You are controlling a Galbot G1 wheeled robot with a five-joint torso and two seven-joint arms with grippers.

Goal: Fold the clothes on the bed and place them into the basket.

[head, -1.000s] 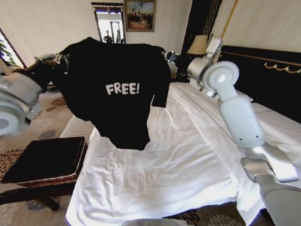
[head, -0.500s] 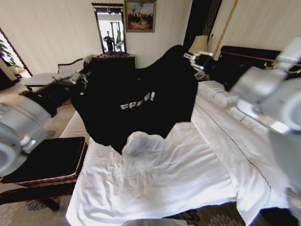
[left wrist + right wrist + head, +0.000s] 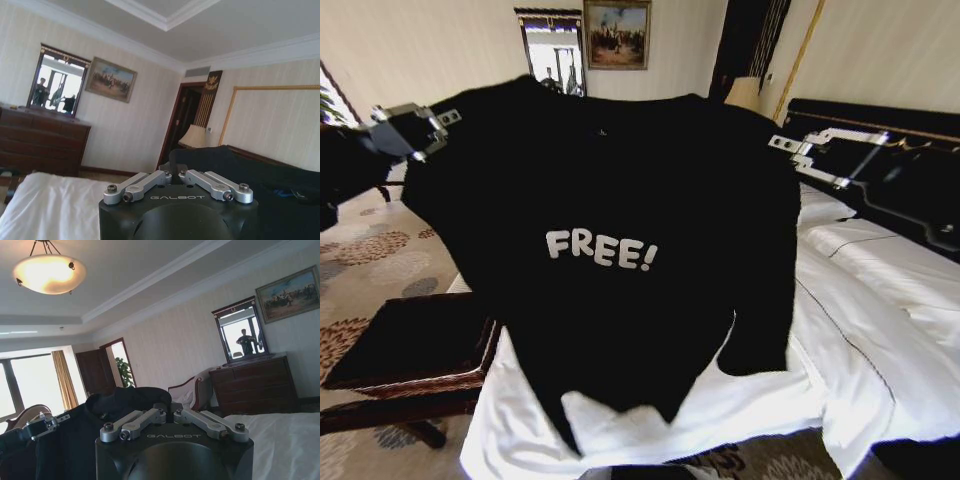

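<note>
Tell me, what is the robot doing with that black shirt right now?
Left end effector and right end effector shut on T-shirt, spread in air above bed. Basket waiting left.

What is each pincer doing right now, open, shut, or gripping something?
Left pincer: shut on the T-shirt, at one shoulder, held up over the bed.
Right pincer: shut on the T-shirt, at the other shoulder.

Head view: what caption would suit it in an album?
Left gripper and right gripper hold a black FREE! T-shirt spread above the bed.
</note>
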